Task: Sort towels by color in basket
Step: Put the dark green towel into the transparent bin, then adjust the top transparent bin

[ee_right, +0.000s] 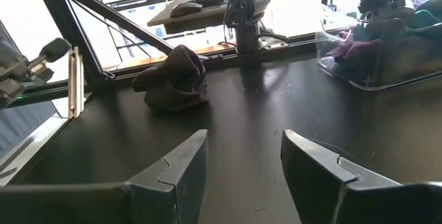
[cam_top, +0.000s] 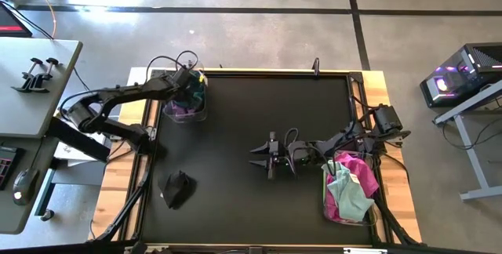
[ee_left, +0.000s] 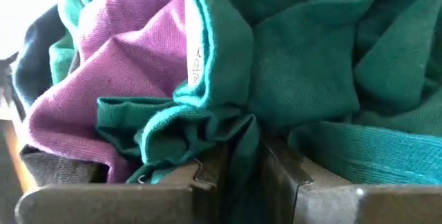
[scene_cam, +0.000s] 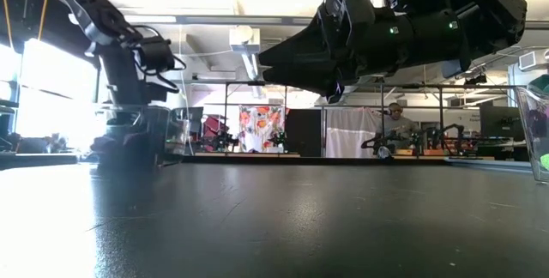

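My left pincer (cam_top: 188,89) is down in the far-left bin (cam_top: 202,111), fingers nearly together around a fold of teal towel (ee_left: 207,124) beside a purple towel (ee_left: 117,79). It's soft, light and floppy, best pinched at a bunched ridge. My right pincer (ee_right: 242,165) hovers spread and empty at mid-table; its wrist view and the high view show the black towel (ee_right: 173,79) clearly.
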{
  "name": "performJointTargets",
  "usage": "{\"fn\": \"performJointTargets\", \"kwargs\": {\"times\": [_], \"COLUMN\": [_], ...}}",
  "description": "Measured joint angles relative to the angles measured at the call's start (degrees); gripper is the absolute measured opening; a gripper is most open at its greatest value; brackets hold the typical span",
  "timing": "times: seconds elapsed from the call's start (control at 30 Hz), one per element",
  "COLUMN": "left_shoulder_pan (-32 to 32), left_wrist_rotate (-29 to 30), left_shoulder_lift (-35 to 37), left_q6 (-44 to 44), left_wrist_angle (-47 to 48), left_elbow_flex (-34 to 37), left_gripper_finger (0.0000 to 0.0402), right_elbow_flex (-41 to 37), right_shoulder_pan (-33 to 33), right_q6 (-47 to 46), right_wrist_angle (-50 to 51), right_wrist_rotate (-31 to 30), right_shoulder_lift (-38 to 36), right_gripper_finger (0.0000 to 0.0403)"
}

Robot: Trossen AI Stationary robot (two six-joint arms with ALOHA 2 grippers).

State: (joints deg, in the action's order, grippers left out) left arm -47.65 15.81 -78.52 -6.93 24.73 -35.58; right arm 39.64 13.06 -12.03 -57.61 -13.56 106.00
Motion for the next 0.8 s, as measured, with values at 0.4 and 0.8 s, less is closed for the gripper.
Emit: {"fn": "performJointTargets", "kwargs": {"times": [0.4,0.8], "left_shoulder_pan": [0.0,9.9], "left_wrist_rotate": [1.4,-12.9], "left_shoulder_lift": [11.1,25.1], "left_q6": [5.4,-2.0], "left_wrist_angle": [14.5,20.1], "left_elbow_flex": [-6.9,-12.0], "left_gripper_finger": [0.0117,0.0138], "right_elbow_flex": [0.0,0.0], "right_shoulder_pan": [0.0,0.0], "right_q6": [-0.9,-0.5], "right_wrist_angle": [0.0,0.0], "right_wrist_rotate": [0.0,0.0], "right_shoulder_lift": [0.0,0.0], "right_gripper_finger": [0.0175,0.0175]}}
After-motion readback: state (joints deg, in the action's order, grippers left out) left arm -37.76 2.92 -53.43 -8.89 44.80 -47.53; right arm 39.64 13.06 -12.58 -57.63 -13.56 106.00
